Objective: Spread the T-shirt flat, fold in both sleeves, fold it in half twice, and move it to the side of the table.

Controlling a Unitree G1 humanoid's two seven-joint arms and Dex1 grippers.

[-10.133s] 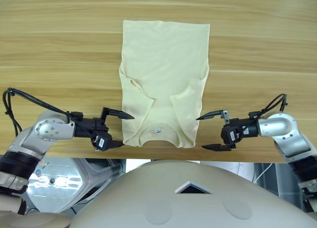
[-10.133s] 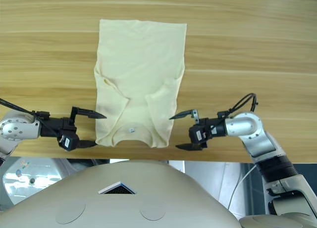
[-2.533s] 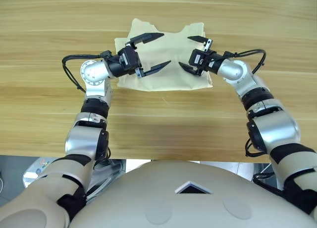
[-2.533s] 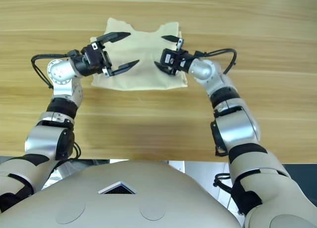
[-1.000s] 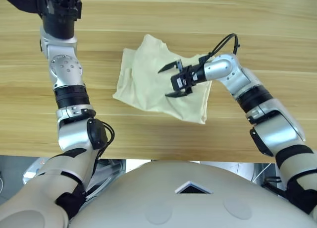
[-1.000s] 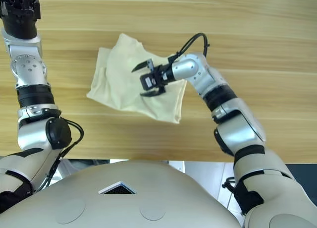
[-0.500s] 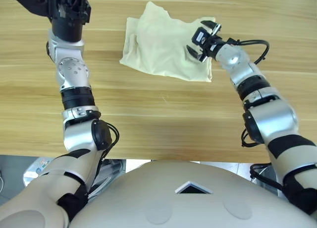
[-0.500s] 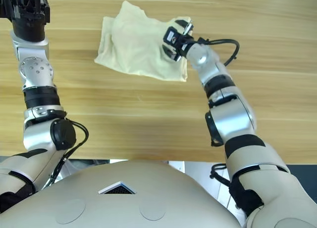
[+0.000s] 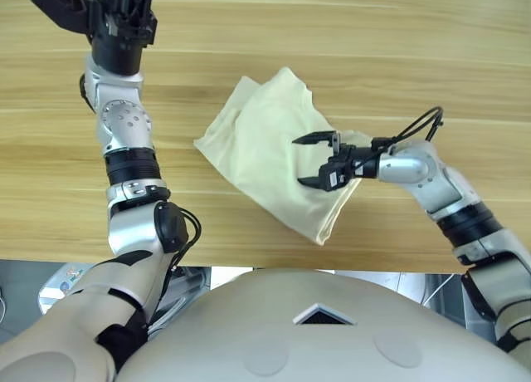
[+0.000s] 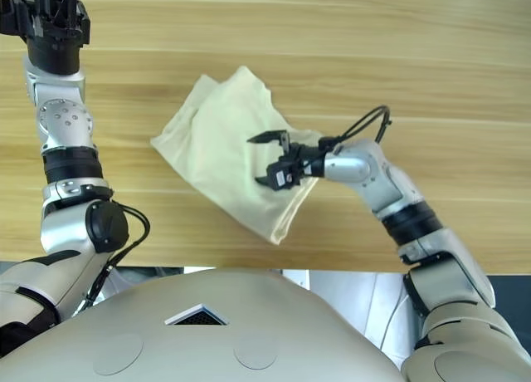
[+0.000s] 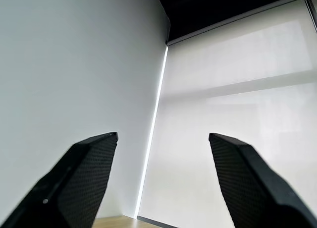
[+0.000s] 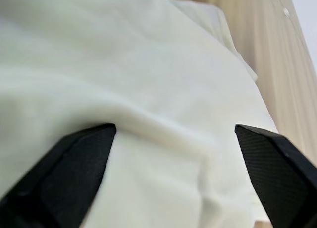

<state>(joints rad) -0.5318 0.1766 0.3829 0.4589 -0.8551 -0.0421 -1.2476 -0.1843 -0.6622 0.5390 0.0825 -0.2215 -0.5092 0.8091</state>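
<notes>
Folded T-shirt (image 9: 257, 149) has slid nearer, now skewed. Right hand (image 9: 299, 160) spread over it, left hand (image 11: 162, 136) spread, raised. Side placement likely remains.

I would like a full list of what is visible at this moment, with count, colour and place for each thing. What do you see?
pale yellow fabric T-shirt: one, pale yellow, folded and rumpled, lying askew on the middle of the table, one corner close to the near edge.
light brown wooden table: one, light brown with plank lines, under the T-shirt.
white wall: one, white, in the room behind the left gripper.
white roller blind: one, white, beside that wall.
left gripper: one, black, open, raised at the far left of the table, away from the T-shirt.
right gripper: one, black, open, at the T-shirt's right part; whether it touches the cloth I cannot tell.
</notes>
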